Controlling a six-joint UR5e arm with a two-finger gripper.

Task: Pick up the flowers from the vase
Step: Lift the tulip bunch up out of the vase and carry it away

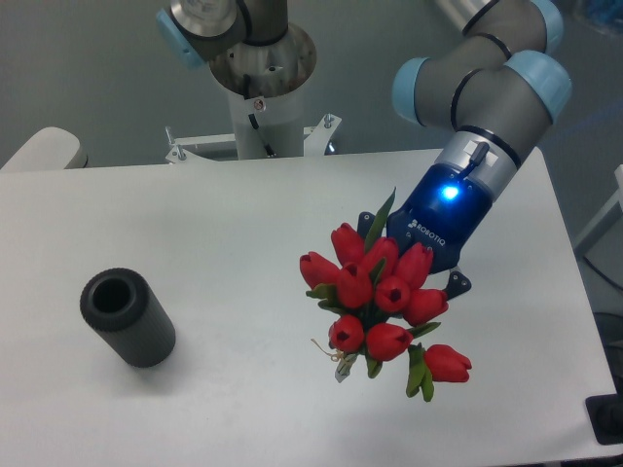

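Observation:
The flowers (383, 292), a bunch of red tulip buds with green leaves, hang at my gripper (413, 253) over the right half of the table, well apart from the vase. The buds cover the fingertips; only the gripper's dark blue body with its lit blue lamp and its outer finger links show. The bunch's short tied stems point down to the left. The vase (128, 317), dark, ribbed and cylindrical, stands on the table at the left with its round mouth showing and nothing in it.
The white table (243, 224) ends at its right edge close behind the arm. The arm's base post (261, 92) stands at the table's back edge. A pale rounded object (41, 151) lies off the back left corner.

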